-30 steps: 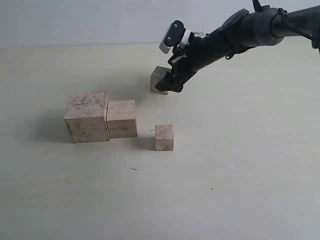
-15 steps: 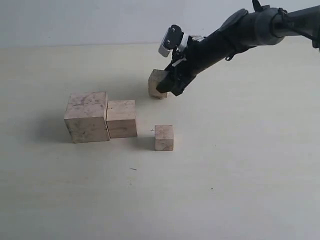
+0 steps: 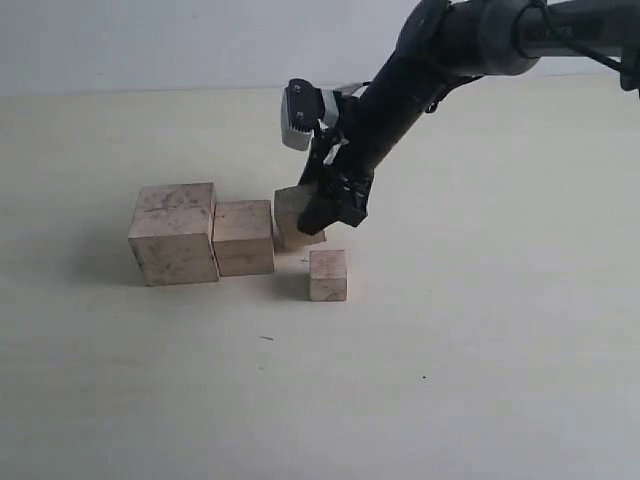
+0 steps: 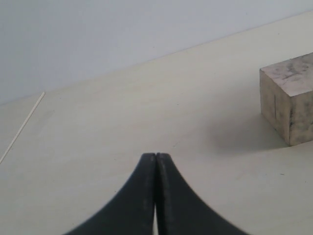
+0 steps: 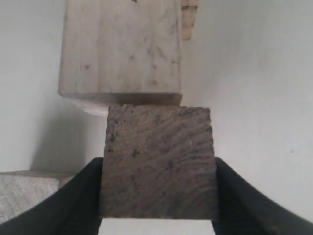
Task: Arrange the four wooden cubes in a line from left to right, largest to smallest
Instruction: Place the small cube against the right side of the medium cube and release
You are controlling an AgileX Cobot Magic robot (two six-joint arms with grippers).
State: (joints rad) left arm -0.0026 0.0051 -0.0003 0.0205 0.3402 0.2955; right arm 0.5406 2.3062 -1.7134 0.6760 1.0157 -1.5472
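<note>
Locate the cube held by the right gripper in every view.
Exterior view: the held cube is mid-frame, just right of the second cube, in the right gripper.
Left wrist view: not in it; only the largest cube shows.
Right wrist view: the held cube is at centre, between the dark fingers.
Shared landmark: the largest cube, seen in the exterior and left wrist views.

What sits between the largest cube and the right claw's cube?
The second-largest cube, flush against the largest cube and beside the held cube, in the exterior view.
</note>
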